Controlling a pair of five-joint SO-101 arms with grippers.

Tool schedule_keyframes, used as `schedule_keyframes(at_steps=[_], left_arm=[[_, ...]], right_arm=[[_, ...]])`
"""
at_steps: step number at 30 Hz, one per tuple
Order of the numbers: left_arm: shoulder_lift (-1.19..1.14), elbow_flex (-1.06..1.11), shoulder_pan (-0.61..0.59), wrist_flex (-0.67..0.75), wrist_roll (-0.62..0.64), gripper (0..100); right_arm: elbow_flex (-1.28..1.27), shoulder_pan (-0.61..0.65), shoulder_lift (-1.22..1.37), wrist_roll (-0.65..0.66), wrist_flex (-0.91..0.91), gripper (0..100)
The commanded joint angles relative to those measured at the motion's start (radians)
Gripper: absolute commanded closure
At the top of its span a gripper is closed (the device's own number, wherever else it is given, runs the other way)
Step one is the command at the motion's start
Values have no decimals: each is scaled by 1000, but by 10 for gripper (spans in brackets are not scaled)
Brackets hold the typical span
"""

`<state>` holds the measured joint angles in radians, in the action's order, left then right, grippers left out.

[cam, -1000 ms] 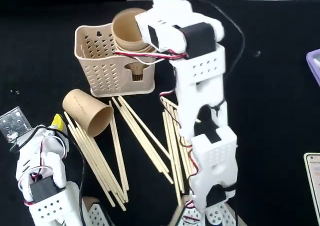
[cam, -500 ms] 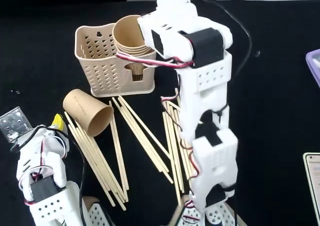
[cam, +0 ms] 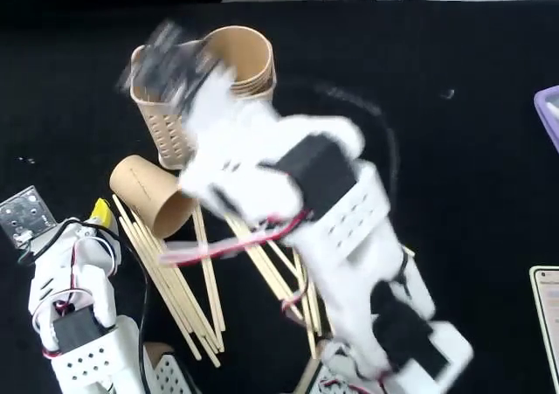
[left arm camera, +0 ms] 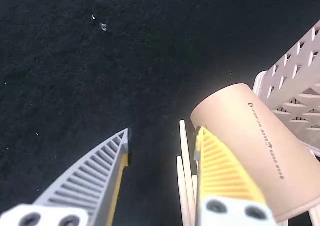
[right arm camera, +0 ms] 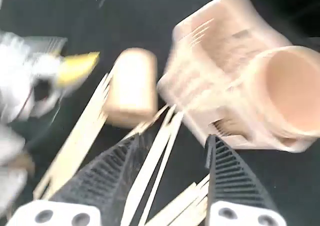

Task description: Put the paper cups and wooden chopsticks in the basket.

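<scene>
A beige perforated basket [cam: 162,119] stands at the back left and holds a stack of paper cups [cam: 243,58]. One more paper cup [cam: 154,194] lies on its side in front of the basket, among scattered wooden chopsticks [cam: 177,282]. My right gripper [cam: 166,60] is blurred above the basket's left part. In its wrist view the right gripper [right arm camera: 172,138] is open and holds nothing, over the chopsticks [right arm camera: 152,168], with the basket [right arm camera: 220,80] and the lying cup [right arm camera: 131,85] beyond. My left gripper [left arm camera: 162,133] is open at the front left; its yellow finger is near the cup [left arm camera: 255,136].
A purple container [cam: 548,113] pokes in at the right edge and a white card [cam: 547,302] lies at the lower right. A second bundle of chopsticks [cam: 281,272] lies under the right arm. The tabletop is black cloth.
The right arm has swung left and down from beside the stacked cups to above the basket's left side. The cup stack stays in the basket. The left arm has not moved.
</scene>
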<state>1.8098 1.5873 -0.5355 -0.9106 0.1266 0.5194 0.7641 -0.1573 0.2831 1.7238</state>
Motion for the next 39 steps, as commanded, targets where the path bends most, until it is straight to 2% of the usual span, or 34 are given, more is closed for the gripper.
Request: schedule_keyframes(at_steps=[1, 7, 13, 18, 31, 39], left_arm=[[11, -7, 1, 12, 8, 784], [11, -7, 1, 12, 8, 784], [11, -7, 1, 12, 8, 784], [11, -7, 1, 12, 9, 784], [11, -8, 1, 12, 9, 784], [11, -8, 1, 12, 9, 784]], right_arm=[[-507, 57, -226, 152, -221, 796], [-1059, 81, -443, 255, -635, 796], [-1267, 110, -437, 315, -864, 794], [-1307, 112, -371, 376, -1013, 794], [-1300, 166, -162, 376, -1263, 797], [-1242, 130, -65, 377, -1320, 797]])
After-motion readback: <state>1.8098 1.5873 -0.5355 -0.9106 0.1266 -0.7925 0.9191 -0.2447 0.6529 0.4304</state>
